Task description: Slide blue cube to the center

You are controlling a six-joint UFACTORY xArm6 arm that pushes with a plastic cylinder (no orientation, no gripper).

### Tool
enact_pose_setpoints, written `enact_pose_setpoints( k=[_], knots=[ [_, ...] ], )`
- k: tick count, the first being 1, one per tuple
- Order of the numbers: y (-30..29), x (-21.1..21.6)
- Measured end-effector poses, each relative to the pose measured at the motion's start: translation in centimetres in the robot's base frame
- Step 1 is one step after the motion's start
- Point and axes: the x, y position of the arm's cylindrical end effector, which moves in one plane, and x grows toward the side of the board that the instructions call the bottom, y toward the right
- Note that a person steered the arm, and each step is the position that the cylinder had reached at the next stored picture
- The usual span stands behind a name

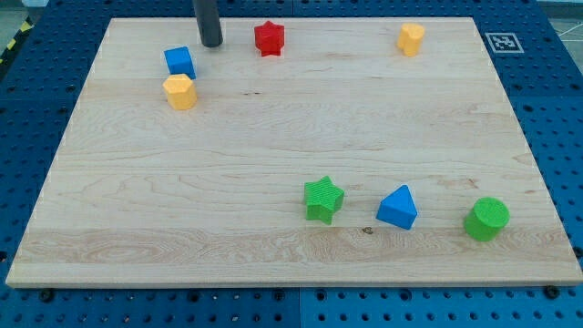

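The blue cube (179, 62) sits near the top left of the wooden board (291, 137). A yellow hexagonal block (180, 92) lies just below it, almost touching. My tip (211, 43) is at the view's top, a little to the right of and above the blue cube, apart from it. The dark rod rises out of the view's top edge.
A red star block (269, 38) lies right of my tip. A yellow block (411, 39) is at the top right. A green star (323, 199), a blue triangular block (398, 208) and a green cylinder (486, 219) line the lower right.
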Motion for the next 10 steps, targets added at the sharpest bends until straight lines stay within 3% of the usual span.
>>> enact_pose_setpoints(
  k=[2, 4, 6, 9, 10],
  knots=[
    [-6.1, 4.0],
    [-7.6, 8.3],
    [0.9, 8.2],
    [-1.8, 4.0],
    [5.0, 4.5]
  ],
)
